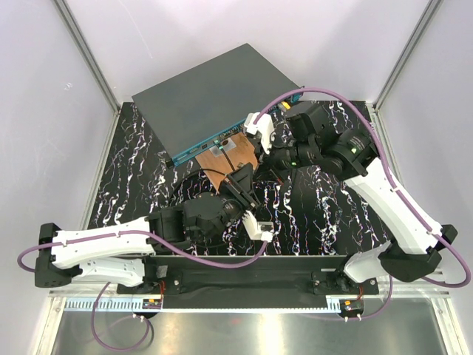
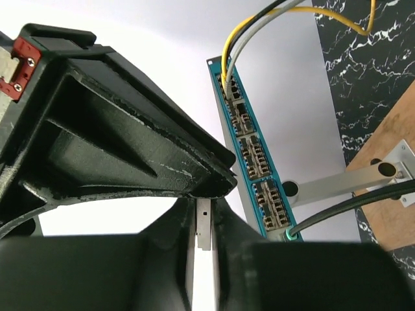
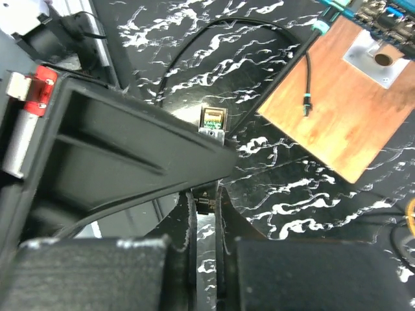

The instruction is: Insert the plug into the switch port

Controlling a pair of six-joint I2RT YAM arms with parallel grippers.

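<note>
The switch (image 1: 214, 96) is a flat dark grey box at the back, and its teal port face (image 2: 254, 155) shows in the left wrist view. My left gripper (image 2: 203, 223) is shut on the plug (image 2: 203, 227), a thin silver metal piece. It is held in front of the port face and apart from it. My right gripper (image 3: 206, 206) is shut on a small black part. The plug's metal end with gold contacts (image 3: 213, 122) shows just past my left gripper's finger. In the top view both grippers, left (image 1: 242, 180) and right (image 1: 270, 157), meet near the front of the switch.
A copper-brown board (image 1: 229, 157) with a metal bracket lies in front of the switch. A black cable (image 2: 343, 207) with a teal boot is plugged in at the face's lower end. Yellow and white cables (image 2: 292, 13) leave its upper ports. The mat is black marble-patterned (image 1: 325, 214).
</note>
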